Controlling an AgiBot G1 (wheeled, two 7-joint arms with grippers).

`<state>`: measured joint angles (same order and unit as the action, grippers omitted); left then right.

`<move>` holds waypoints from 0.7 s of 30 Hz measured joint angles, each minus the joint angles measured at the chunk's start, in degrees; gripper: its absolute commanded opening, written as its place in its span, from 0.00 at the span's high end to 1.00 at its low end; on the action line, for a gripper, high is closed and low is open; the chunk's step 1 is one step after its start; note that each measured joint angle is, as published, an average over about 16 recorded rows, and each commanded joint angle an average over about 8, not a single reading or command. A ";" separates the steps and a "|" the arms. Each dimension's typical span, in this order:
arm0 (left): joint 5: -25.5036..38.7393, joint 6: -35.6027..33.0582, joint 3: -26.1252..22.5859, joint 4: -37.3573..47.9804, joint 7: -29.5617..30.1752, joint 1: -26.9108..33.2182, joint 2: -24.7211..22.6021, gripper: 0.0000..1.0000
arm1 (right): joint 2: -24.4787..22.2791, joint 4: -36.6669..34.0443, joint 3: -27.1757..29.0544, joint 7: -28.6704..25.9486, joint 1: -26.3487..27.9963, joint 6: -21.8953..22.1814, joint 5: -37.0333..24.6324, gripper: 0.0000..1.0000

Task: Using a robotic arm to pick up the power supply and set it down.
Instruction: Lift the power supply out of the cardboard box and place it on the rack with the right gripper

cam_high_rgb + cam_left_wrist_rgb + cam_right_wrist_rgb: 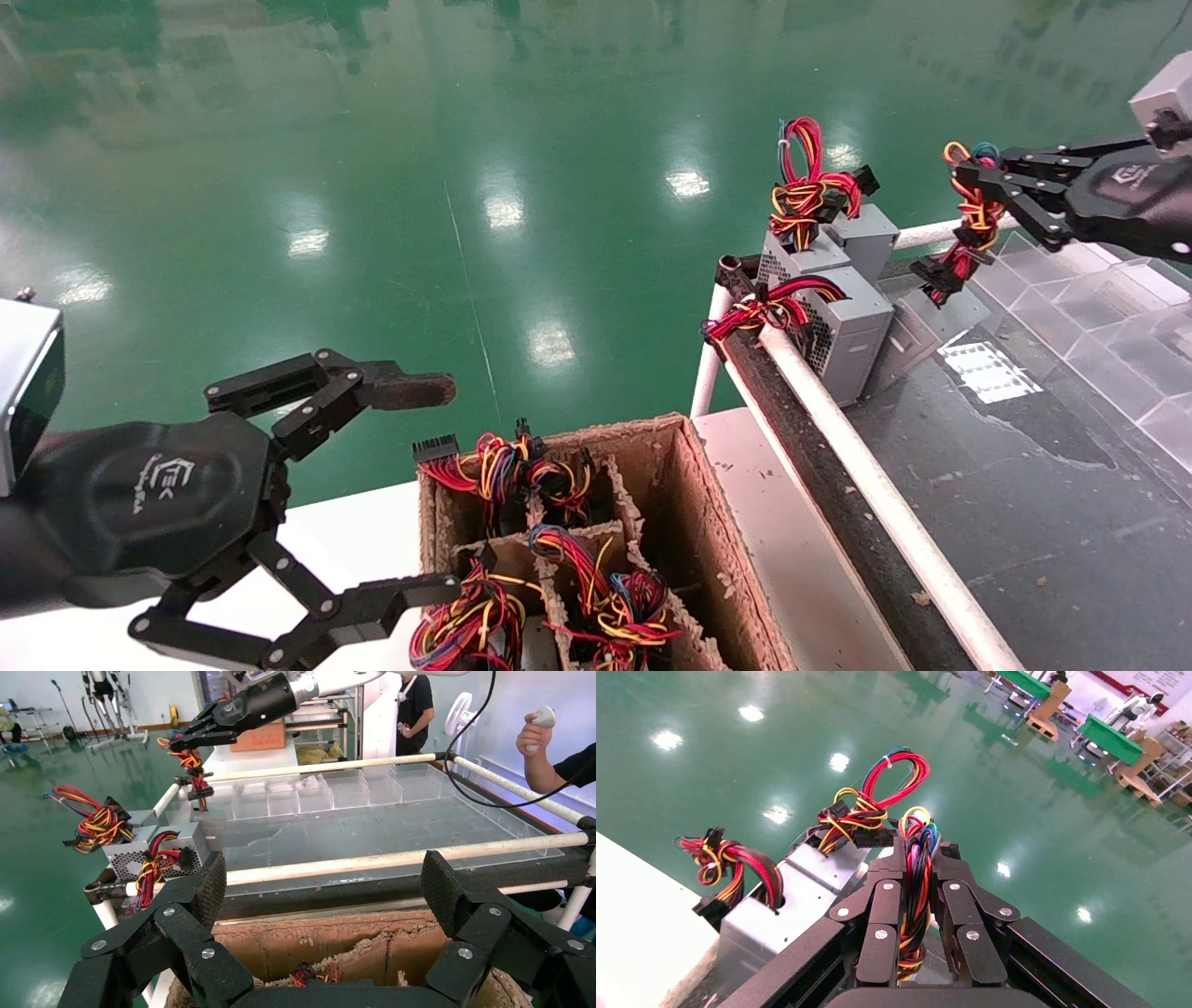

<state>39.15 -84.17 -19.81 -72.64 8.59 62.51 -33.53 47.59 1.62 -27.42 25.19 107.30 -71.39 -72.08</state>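
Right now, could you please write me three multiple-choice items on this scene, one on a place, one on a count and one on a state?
1. Where does the right hand hold the power supply?
A. by its wire bundle
B. by its metal case
C. by a connector alone

2. How many other grey boxes stand by the white rail?
A. none
B. two
C. five

3. How is the left hand?
A. shut on wires
B. open
C. holding cardboard

Key: 1 A, fingers clamp the wires; 2 B, one behind another; 3 B, fingers spread above the cardboard box.
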 measured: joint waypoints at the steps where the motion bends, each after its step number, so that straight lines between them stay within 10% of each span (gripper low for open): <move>1: 0.00 0.00 0.00 0.00 0.00 0.00 0.00 0.00 | -0.15 -0.02 -0.04 0.07 0.09 -0.23 -0.06 1.00; 21: -0.01 0.01 -0.02 0.00 -0.01 0.00 0.01 0.00 | 2.39 -0.49 -0.66 1.10 1.14 1.05 -0.95 1.00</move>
<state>39.14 -84.17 -19.83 -72.64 8.58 62.51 -33.52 49.98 1.13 -28.08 26.29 108.44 -70.34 -73.02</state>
